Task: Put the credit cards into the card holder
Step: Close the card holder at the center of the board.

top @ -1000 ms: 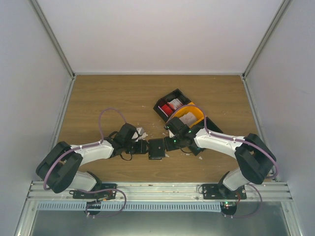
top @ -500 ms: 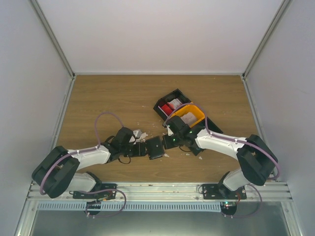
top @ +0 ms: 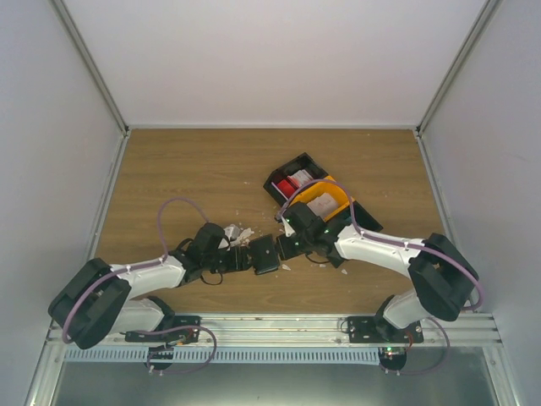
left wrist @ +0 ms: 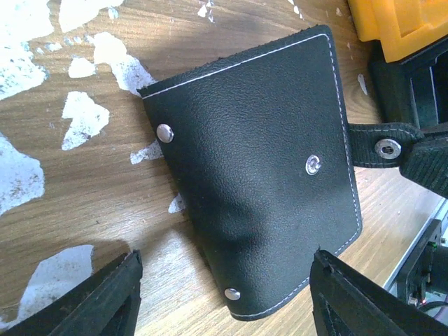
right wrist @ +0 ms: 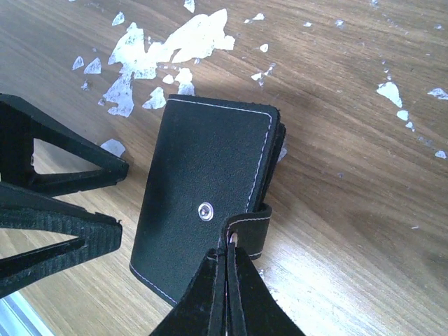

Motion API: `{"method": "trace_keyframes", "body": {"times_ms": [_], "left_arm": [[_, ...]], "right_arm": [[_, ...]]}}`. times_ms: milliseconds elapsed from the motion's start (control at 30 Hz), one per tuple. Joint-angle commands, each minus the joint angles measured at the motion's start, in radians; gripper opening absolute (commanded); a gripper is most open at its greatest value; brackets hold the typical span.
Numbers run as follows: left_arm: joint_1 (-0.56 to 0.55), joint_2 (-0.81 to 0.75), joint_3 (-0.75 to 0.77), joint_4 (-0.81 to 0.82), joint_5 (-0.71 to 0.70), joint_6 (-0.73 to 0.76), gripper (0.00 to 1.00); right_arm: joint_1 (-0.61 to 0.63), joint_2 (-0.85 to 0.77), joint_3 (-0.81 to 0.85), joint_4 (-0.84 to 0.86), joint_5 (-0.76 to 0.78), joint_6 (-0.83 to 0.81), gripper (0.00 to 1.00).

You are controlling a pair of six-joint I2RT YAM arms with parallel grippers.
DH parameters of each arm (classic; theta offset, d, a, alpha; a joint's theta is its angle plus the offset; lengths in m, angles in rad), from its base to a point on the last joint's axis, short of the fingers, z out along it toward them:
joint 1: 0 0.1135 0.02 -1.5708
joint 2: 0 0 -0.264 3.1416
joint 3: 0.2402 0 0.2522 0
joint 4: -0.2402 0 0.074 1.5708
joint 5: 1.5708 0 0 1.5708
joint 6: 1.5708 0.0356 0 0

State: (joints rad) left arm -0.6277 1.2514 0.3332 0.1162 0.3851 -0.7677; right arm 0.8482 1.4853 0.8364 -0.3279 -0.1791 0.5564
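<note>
The grainy black card holder [left wrist: 259, 168], white-stitched with round metal snaps, lies folded. The right gripper [right wrist: 228, 253] pinches its strap [right wrist: 252, 225]. The left gripper [left wrist: 224, 273] gapes wide.

- We see the card holder [left wrist: 259, 175] as black with a pebbled grain, white stitching along the edges and silver snap studs.
- The table [top: 186, 169] is mid-brown with a streaky wood grain.
- The scraps [right wrist: 189, 38] on it are white, irregular flecks.
- We have two trays: orange-yellow tray [top: 341, 196] and black tray [top: 285, 167].
- The credit cards [top: 293, 183] in the black tray read red and white. The one in the orange-yellow tray looks pale grey-white.
- The left gripper [left wrist: 224, 257] and right gripper [right wrist: 227, 262] are matte black, with ribbed finger faces.
- The arms [top: 372, 245] have white shells and black joints. The cables [top: 175, 201] are purple.
- The walls [top: 270, 59] are plain off-white.
</note>
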Motion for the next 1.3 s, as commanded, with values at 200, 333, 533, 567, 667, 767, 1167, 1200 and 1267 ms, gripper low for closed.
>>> {"method": "trace_keyframes", "body": {"times_ms": [200,333,533,567,667,767,1167,1200,1267], "left_arm": [[-0.007,0.051,0.017,0.035,0.020,0.001,0.61],[-0.010,0.063,0.022,0.032,0.011,0.002,0.57],[-0.016,0.116,0.059,0.008,-0.014,0.002,0.48],[-0.019,0.125,0.065,0.003,-0.021,0.002,0.48],[-0.033,0.139,0.081,-0.010,-0.043,-0.001,0.46],[-0.040,0.148,0.090,-0.018,-0.057,-0.001,0.43],[-0.046,0.149,0.083,-0.007,-0.059,-0.004,0.33],[-0.046,0.149,0.081,-0.005,-0.058,-0.002,0.33],[-0.048,0.150,0.081,-0.003,-0.057,0.002,0.33]], "right_arm": [[0.020,0.000,0.012,0.027,0.046,-0.006,0.01],[0.019,0.003,0.022,0.018,0.052,-0.012,0.01],[0.026,0.013,0.028,0.009,0.037,-0.048,0.01],[0.030,0.017,0.030,0.009,0.033,-0.059,0.00],[0.039,0.048,0.049,0.009,0.017,-0.093,0.00],[0.050,0.090,0.074,-0.006,0.025,-0.114,0.01],[0.065,0.140,0.099,-0.004,0.027,-0.130,0.01],[0.064,0.140,0.096,0.003,0.019,-0.133,0.00],[0.066,0.143,0.095,0.011,0.007,-0.138,0.00]]}}
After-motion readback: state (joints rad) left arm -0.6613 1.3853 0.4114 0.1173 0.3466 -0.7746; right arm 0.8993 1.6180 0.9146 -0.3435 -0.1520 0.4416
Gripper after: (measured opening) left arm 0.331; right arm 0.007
